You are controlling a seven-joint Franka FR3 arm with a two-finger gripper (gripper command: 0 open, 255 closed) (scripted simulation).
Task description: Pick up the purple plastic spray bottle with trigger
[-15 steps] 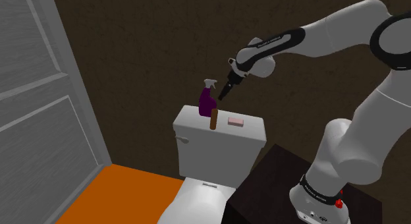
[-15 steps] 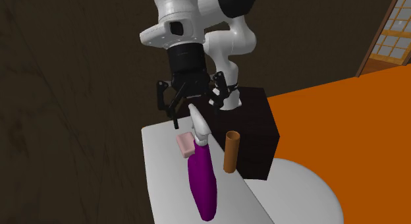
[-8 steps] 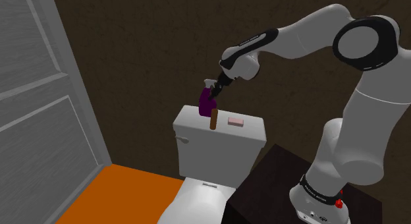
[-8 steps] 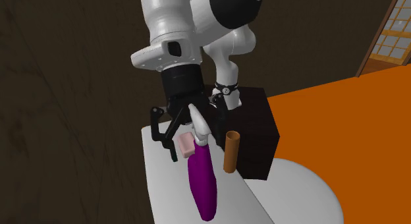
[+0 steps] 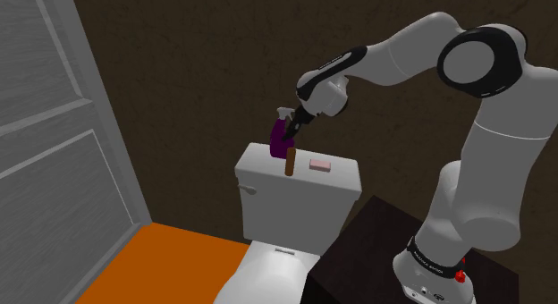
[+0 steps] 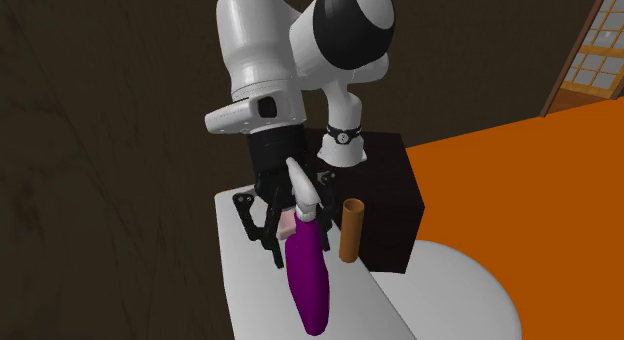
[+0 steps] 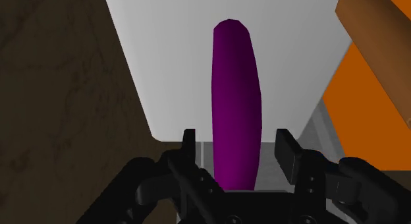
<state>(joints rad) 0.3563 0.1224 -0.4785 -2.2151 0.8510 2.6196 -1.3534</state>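
Observation:
The purple spray bottle (image 5: 281,139) with a whitish trigger head stands upright on the white toilet tank lid (image 5: 268,170). My black gripper (image 5: 292,125) has come down over its top. Seen from the wrist, the purple body (image 7: 234,97) runs between the two fingers (image 7: 190,147), with a gap on each side, so the gripper (image 7: 237,147) is open and holds nothing. In the second exterior view the bottle (image 6: 306,278) partly hides the gripper (image 6: 296,246), whose fingers reach down around the neck.
A brown cylinder (image 5: 290,163) stands close beside the bottle, and a pink soap bar (image 5: 320,164) lies on the lid toward the shoulder view's right. A dark wall rises behind the tank. The dark stand (image 5: 376,249), toilet bowl (image 5: 268,275) and orange floor (image 5: 170,257) lie below.
The gripper moved from up beside the bottle down over its trigger head, and its fingers have drawn closer together around the neck. The bottle has not moved.

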